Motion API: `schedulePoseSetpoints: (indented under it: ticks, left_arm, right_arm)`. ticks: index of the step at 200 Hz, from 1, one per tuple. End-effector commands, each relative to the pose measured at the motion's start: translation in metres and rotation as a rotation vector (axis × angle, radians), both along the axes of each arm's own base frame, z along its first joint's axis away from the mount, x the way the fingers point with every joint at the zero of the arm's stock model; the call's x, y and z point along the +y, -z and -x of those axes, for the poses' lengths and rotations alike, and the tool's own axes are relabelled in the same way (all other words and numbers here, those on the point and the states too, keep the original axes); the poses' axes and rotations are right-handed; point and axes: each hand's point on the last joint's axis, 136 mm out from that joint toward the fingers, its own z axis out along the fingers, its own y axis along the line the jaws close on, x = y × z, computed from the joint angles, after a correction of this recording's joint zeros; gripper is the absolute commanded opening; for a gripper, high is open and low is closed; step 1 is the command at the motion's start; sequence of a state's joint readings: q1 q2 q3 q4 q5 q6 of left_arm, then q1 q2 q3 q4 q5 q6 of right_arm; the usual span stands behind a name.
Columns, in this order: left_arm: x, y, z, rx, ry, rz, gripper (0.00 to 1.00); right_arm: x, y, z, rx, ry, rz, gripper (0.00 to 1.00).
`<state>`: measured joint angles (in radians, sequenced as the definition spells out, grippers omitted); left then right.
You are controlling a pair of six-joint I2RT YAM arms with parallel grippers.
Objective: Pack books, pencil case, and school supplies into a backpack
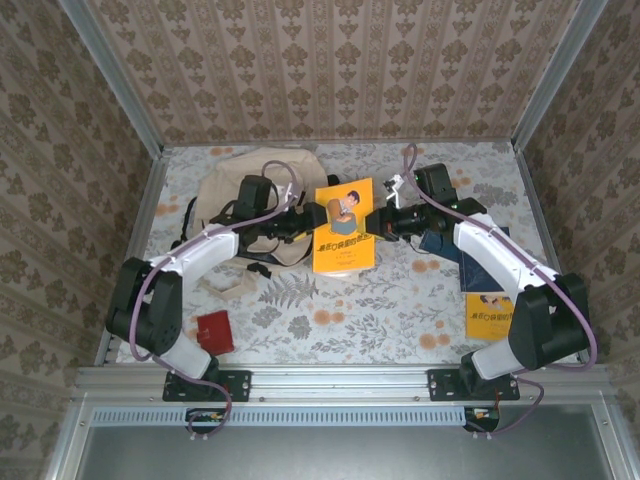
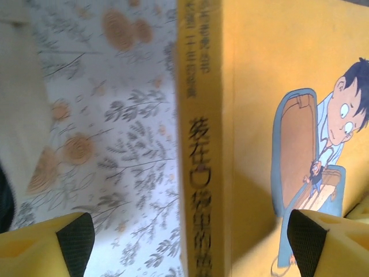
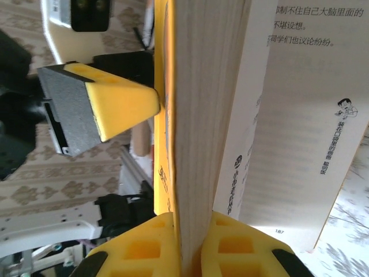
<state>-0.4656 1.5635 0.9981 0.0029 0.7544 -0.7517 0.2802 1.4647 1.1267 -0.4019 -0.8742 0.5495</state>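
The larger yellow book point(image 1: 343, 226) with the cartoon cover sits mid-table between both arms. My right gripper point(image 1: 379, 222) is shut on its right edge; in the right wrist view the yellow fingers point(image 3: 144, 248) pinch the page block point(image 3: 204, 115). My left gripper point(image 1: 304, 226) stands open at the book's left edge, its pads wide apart on either side of the spine point(image 2: 200, 144). The cream backpack point(image 1: 240, 185) lies behind the left arm. A navy book point(image 1: 447, 245) and a second yellow book point(image 1: 488, 315) lie on the right. The tan backpack strap point(image 1: 228, 288) and the red item point(image 1: 214, 331) lie front left.
The floral table point(image 1: 380, 300) is walled by patterned panels on three sides, with a metal rail point(image 1: 340, 380) along the near edge. The left gripper's finger point(image 3: 104, 101) shows close to the book's cover in the right wrist view.
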Motion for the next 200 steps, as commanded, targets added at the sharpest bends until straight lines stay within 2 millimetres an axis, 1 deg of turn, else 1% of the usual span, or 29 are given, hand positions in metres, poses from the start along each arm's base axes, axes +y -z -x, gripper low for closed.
schedulePoseSetpoints:
  ticks: [1, 10, 21, 30, 35, 37, 44, 53, 62, 67, 75, 81, 89, 92, 94, 100, 111, 115, 119, 130, 139, 155, 172, 186, 190, 192, 194, 200]
  left_arm:
    - [-0.010, -0.032, 0.006, -0.067, 0.084, 0.107, 0.88]
    - [-0.012, -0.038, 0.007, -0.072, 0.097, 0.130, 0.84]
    - [-0.015, -0.046, 0.008, -0.087, 0.113, 0.164, 0.73]
    - [-0.016, -0.053, 0.010, -0.093, 0.122, 0.189, 0.61]
    - [-0.016, -0.057, 0.009, -0.098, 0.122, 0.201, 0.52]
    - [-0.010, -0.058, 0.003, -0.101, 0.100, 0.204, 0.49]
    - [-0.007, -0.062, 0.000, -0.106, 0.087, 0.215, 0.37]
    - [-0.006, -0.068, -0.002, -0.116, 0.073, 0.230, 0.24]
    - [-0.003, -0.072, -0.005, -0.121, 0.053, 0.241, 0.13]
    - [-0.002, -0.075, -0.007, -0.126, 0.037, 0.246, 0.09]
    - [0.001, -0.081, -0.011, -0.139, 0.009, 0.252, 0.06]
    - [0.003, -0.084, -0.014, -0.144, -0.016, 0.251, 0.03]
    - [0.005, -0.090, -0.020, -0.154, -0.058, 0.249, 0.02]
    - [0.007, -0.093, -0.022, -0.160, -0.075, 0.248, 0.01]
    - [0.007, -0.094, -0.024, -0.163, -0.086, 0.248, 0.01]
    - [0.010, -0.100, -0.030, -0.178, -0.125, 0.248, 0.01]
    - [0.017, -0.109, -0.041, -0.199, -0.206, 0.236, 0.00]
    - [0.017, -0.113, -0.042, -0.211, -0.216, 0.239, 0.00]
    - [0.021, -0.117, -0.050, -0.232, -0.262, 0.230, 0.00]
    - [0.026, -0.126, -0.060, -0.262, -0.330, 0.221, 0.00]
    - [0.028, -0.138, -0.066, -0.293, -0.366, 0.230, 0.00]
    - [0.029, -0.152, -0.075, -0.322, -0.426, 0.254, 0.00]
    - [0.031, -0.161, -0.084, -0.332, -0.476, 0.281, 0.00]
    - [0.031, -0.164, -0.091, -0.326, -0.504, 0.306, 0.00]
    - [0.031, -0.164, -0.093, -0.322, -0.515, 0.312, 0.01]
    - [0.032, -0.163, -0.094, -0.320, -0.519, 0.315, 0.01]
    - [0.032, -0.163, -0.095, -0.318, -0.524, 0.320, 0.01]
    - [0.032, -0.164, -0.097, -0.312, -0.533, 0.333, 0.01]
  right_arm:
    - [0.017, -0.053, -0.002, -0.110, -0.100, -0.166, 0.05]
    - [0.017, -0.053, -0.003, -0.109, -0.100, -0.167, 0.05]
    - [0.017, -0.052, -0.006, -0.107, -0.098, -0.163, 0.06]
    - [0.017, -0.049, -0.008, -0.102, -0.090, -0.155, 0.06]
    - [0.016, -0.047, -0.009, -0.099, -0.084, -0.150, 0.08]
    - [0.016, -0.046, -0.010, -0.098, -0.081, -0.148, 0.08]
    - [0.013, -0.043, -0.014, -0.093, -0.061, -0.136, 0.11]
    - [0.007, -0.038, -0.019, -0.082, -0.024, -0.118, 0.17]
    - [0.001, -0.034, -0.024, -0.075, 0.020, -0.103, 0.31]
    - [-0.004, -0.031, -0.028, -0.072, 0.056, -0.089, 0.39]
    - [-0.013, -0.028, -0.032, -0.078, 0.118, -0.064, 0.54]
    - [-0.018, -0.027, -0.034, -0.086, 0.163, -0.046, 0.64]
    - [-0.025, -0.024, -0.036, -0.090, 0.224, -0.027, 0.76]
    - [-0.027, -0.020, -0.038, -0.079, 0.246, -0.025, 0.80]
    - [-0.028, -0.028, -0.036, -0.095, 0.259, -0.036, 0.81]
    - [-0.031, -0.031, -0.037, -0.100, 0.300, -0.061, 0.86]
    - [-0.035, -0.029, -0.040, -0.072, 0.397, -0.108, 0.99]
    - [-0.034, -0.027, -0.040, -0.064, 0.419, -0.126, 1.00]
    - [-0.032, -0.028, -0.039, -0.059, 0.434, -0.148, 1.00]
    - [-0.023, -0.028, -0.038, -0.031, 0.462, -0.199, 1.00]
    - [-0.013, -0.032, -0.037, -0.015, 0.471, -0.246, 1.00]
    - [0.004, -0.042, -0.038, -0.004, 0.482, -0.328, 1.00]
    - [0.023, -0.057, -0.040, -0.008, 0.480, -0.408, 1.00]
    - [0.034, -0.064, -0.045, 0.005, 0.488, -0.458, 1.00]
    - [0.036, -0.070, -0.045, 0.000, 0.488, -0.482, 0.99]
    - [0.038, -0.065, -0.048, 0.012, 0.491, -0.480, 1.00]
    - [0.040, -0.064, -0.050, 0.014, 0.494, -0.485, 1.00]
    - [0.042, -0.066, -0.054, 0.016, 0.500, -0.509, 1.00]
